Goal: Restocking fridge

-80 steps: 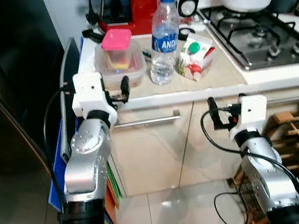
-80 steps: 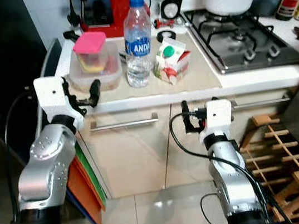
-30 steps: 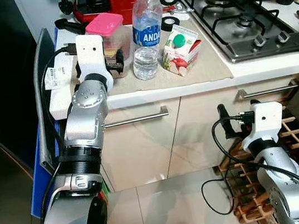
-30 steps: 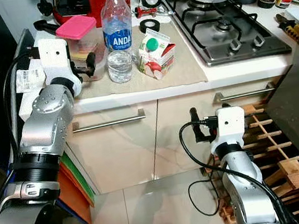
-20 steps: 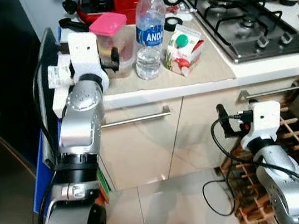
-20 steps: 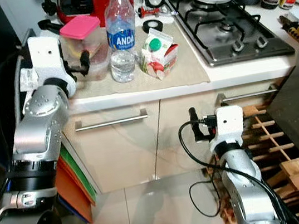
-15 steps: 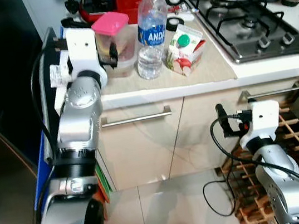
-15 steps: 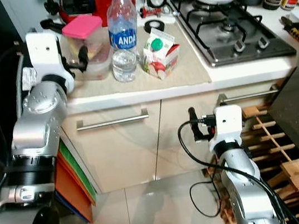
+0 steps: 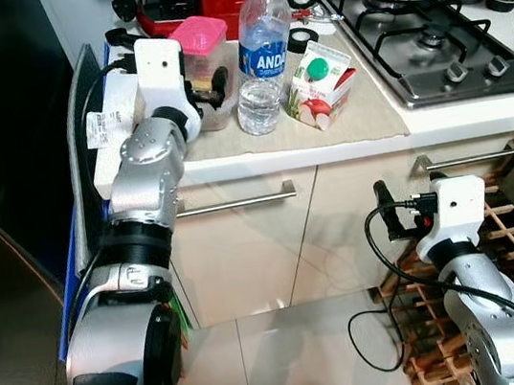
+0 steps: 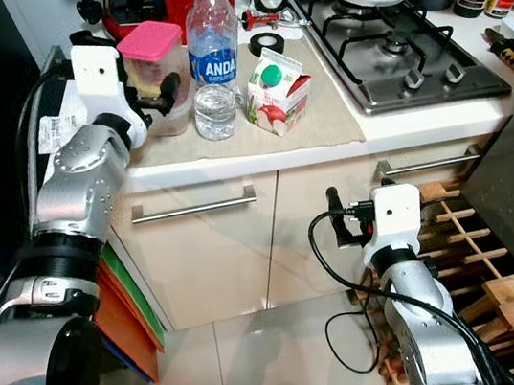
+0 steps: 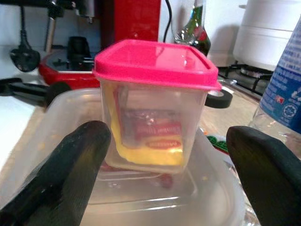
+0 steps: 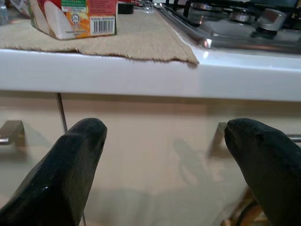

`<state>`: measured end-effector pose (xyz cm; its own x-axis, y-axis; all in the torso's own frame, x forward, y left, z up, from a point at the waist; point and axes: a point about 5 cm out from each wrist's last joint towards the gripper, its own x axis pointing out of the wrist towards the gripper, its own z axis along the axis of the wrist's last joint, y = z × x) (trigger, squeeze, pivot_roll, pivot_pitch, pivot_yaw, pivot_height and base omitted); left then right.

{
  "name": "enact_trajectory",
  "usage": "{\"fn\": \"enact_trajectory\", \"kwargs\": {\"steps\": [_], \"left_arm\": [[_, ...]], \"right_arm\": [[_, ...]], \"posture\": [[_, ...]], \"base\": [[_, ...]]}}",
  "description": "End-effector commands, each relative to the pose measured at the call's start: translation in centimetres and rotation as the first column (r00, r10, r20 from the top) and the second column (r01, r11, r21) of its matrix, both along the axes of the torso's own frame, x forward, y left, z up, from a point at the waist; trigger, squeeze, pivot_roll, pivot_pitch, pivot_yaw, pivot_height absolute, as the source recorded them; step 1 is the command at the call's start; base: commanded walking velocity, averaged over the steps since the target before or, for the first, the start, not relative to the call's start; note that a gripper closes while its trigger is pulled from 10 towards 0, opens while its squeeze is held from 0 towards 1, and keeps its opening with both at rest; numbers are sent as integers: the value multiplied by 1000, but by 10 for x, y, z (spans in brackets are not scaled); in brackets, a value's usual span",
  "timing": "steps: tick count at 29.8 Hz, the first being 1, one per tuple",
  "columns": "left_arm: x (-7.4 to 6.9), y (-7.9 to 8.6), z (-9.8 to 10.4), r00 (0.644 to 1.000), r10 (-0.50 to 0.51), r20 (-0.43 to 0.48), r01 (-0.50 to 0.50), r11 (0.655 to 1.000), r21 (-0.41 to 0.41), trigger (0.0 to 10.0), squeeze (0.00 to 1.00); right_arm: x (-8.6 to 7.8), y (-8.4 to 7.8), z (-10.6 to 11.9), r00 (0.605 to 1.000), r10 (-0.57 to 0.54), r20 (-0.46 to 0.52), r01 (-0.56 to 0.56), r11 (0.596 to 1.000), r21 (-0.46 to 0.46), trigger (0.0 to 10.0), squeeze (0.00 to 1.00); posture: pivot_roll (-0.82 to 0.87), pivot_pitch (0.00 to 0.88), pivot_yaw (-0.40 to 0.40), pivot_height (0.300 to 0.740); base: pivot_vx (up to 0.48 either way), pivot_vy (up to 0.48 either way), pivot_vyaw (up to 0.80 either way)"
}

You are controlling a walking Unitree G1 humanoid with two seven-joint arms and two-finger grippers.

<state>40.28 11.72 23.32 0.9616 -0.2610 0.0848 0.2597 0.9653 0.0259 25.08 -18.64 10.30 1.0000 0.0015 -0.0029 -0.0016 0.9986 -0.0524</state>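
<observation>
We have our left gripper [image 11: 164, 160] raised to the counter [image 9: 439, 117], fingers spread wide on either side of the pink-lidded container [image 11: 153, 103]. That tub stands on top of a larger clear box [image 11: 117, 197] at the counter's left end, straight ahead of the gripper and between its fingertips; from the wrist view we cannot tell whether the pads touch the box yet. Just to its right stand a water bottle [image 9: 258, 52] and a tilted juice carton [image 9: 319, 86] on a beige mat [image 9: 362, 119]. Our right gripper [image 12: 164, 155] hangs low before the cabinet doors [image 9: 340, 228], fingers wide apart, holding nothing, well away from the container.
</observation>
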Motion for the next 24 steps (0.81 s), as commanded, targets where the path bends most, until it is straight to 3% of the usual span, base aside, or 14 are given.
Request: {"fn": "enact_trajectory", "kwargs": {"steps": [1, 6, 12, 13, 14, 15, 16, 24], "left_arm": [[4, -8, 8, 999, -11, 30, 11, 1000, 0, 10000, 0], [9, -6, 11, 996, 32, 87, -37, 998, 54, 10000, 0], [13, -1, 9, 995, 60, 80, -66, 996, 67, 10000, 0], [13, 1, 8, 995, 58, 82, -63, 996, 60, 0, 39], [13, 1, 8, 995, 55, 84, -60, 997, 56, 0, 39], [13, 2, 7, 995, 56, 85, -61, 996, 62, 0, 729], [13, 2, 6, 995, 61, 80, -65, 996, 56, 0, 0], [13, 2, 3, 994, 60, 94, -69, 993, 92, 0, 0]], "right_arm": [[-2, -4, 4, 1000, -6, 7, 6, 1000, -8, 10000, 0], [-4, -5, 5, 1000, -7, 2, 7, 1000, -13, 10000, 0], [-4, -4, 6, 1000, -6, -3, 6, 1000, -14, 10000, 0], [-4, -4, 5, 1000, -6, -4, 6, 1000, -13, 10000, 0], [-4, -4, 5, 1000, -6, -4, 6, 1000, -13, 10000, 0], [-4, -4, 5, 1000, -6, -5, 6, 1000, -13, 10000, 0], [-3, -4, 5, 1000, -4, -7, 4, 1000, -14, 10000, 0], [-2, -5, 6, 1000, -4, -9, 4, 1000, -16, 10000, 0]], "posture": [[-54, 110, -55, 740], [-65, 119, -59, 740], [-64, 122, -59, 740], [-65, 122, -59, 740], [-65, 122, -60, 740], [-64, 123, -60, 740], [-64, 122, -60, 740], [-60, 121, -64, 740]], "base": [[0, 0, 0], [0, 0, 0], [0, 0, 0], [0, 0, 0], [0, 0, 0], [0, 0, 0], [0, 0, 0], [0, 0, 0]]}}
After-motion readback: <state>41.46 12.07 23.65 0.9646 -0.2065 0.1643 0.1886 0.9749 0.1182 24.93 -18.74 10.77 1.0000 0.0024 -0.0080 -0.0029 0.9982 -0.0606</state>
